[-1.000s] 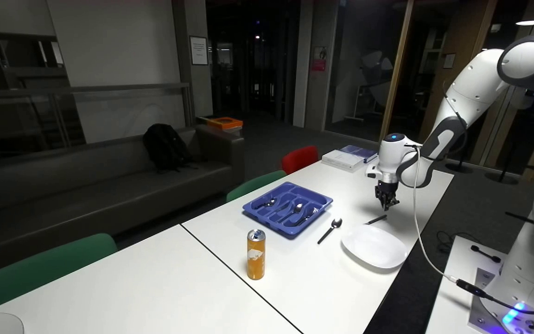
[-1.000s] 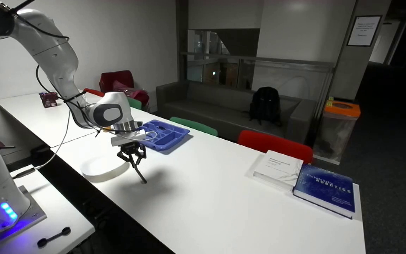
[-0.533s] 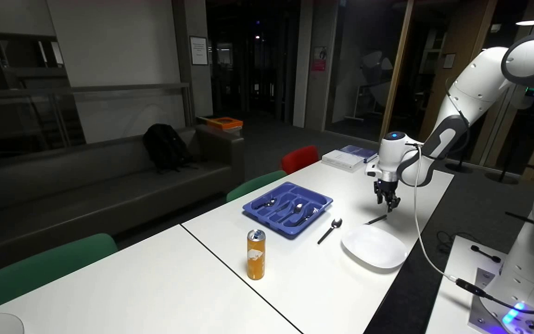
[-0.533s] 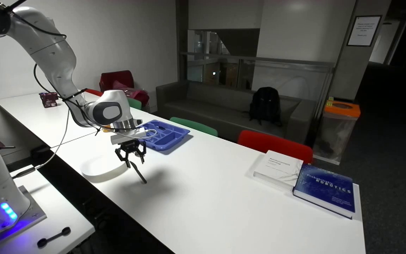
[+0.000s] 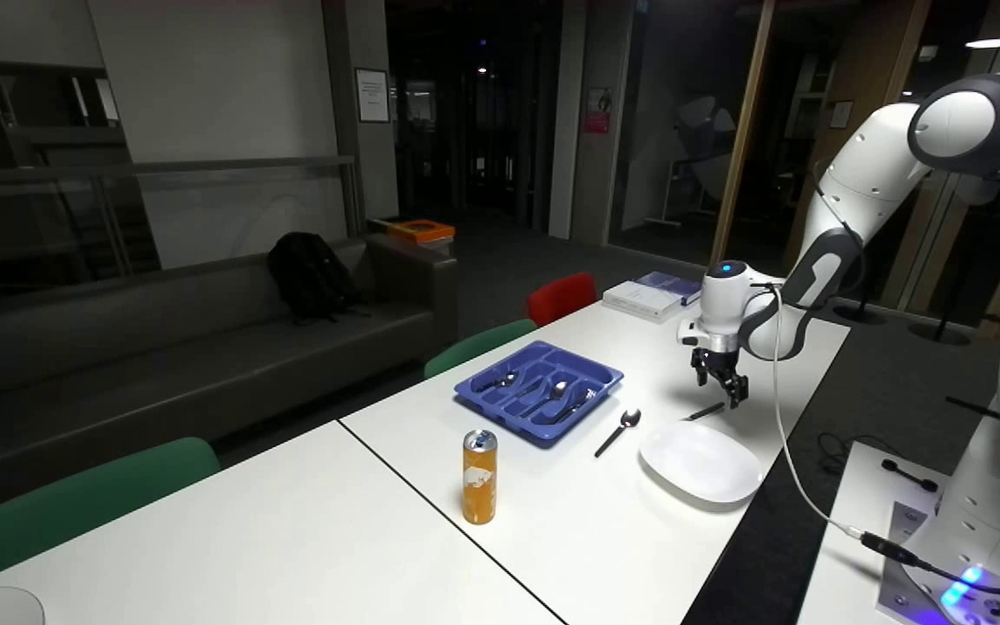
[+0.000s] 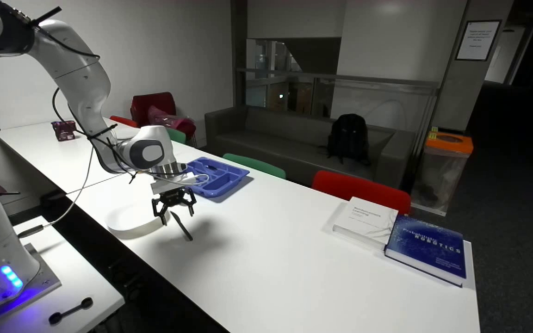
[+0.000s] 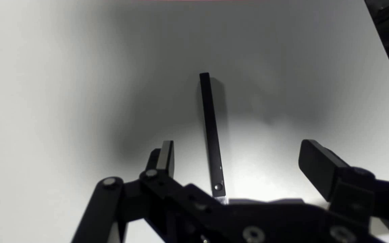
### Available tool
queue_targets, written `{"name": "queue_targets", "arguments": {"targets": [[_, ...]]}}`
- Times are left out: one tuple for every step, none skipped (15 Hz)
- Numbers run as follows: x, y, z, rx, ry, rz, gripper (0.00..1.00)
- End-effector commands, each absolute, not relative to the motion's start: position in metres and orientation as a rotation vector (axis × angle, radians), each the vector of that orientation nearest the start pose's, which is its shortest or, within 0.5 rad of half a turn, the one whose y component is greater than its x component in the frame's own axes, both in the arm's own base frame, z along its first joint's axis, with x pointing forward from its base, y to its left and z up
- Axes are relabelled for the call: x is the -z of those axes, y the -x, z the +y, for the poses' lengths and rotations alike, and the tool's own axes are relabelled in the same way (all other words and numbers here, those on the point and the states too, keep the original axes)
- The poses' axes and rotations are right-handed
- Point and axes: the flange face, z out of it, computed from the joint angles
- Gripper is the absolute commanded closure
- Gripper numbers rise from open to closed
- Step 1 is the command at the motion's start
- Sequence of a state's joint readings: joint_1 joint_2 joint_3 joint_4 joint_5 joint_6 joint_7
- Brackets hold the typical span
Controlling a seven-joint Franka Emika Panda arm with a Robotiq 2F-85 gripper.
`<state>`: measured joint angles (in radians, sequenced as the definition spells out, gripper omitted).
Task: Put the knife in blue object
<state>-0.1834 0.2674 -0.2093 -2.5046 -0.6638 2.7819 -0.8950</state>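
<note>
There's one loose knife (image 7: 211,135), one tray (image 5: 576,363), one plate (image 5: 700,464), two books (image 6: 407,241).

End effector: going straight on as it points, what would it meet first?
Probably the white table: in the wrist view the open end effector spans the knife with space on both sides, though depth is hard to judge.
</note>
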Motion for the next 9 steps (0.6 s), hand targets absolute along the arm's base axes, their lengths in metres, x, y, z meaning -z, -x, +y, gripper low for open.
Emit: {"name": "queue_targets", "arguments": {"targets": [[-0.174, -0.438, -0.159, -0.277, 2.786, -1.907, 0.00], [-0.173, -0.437, -0.160, -0.262, 2.783, -1.913, 0.00], [-0.172, -0.437, -0.160, -0.243, 2.779, -1.920, 0.00], [-0.170, -0.435, -0.160, -0.213, 2.778, -1.915, 0.00], [-0.169, -0.434, -0.161, -0.173, 2.781, -1.900, 0.00], [-0.168, -0.432, -0.162, -0.139, 2.784, -1.894, 0.00], [-0.167, -0.429, -0.163, -0.108, 2.782, -1.891, 0.00], [-0.165, -0.427, -0.164, -0.085, 2.782, -1.886, 0.00], [-0.163, -0.424, -0.165, -0.071, 2.779, -1.881, 0.00]]}}
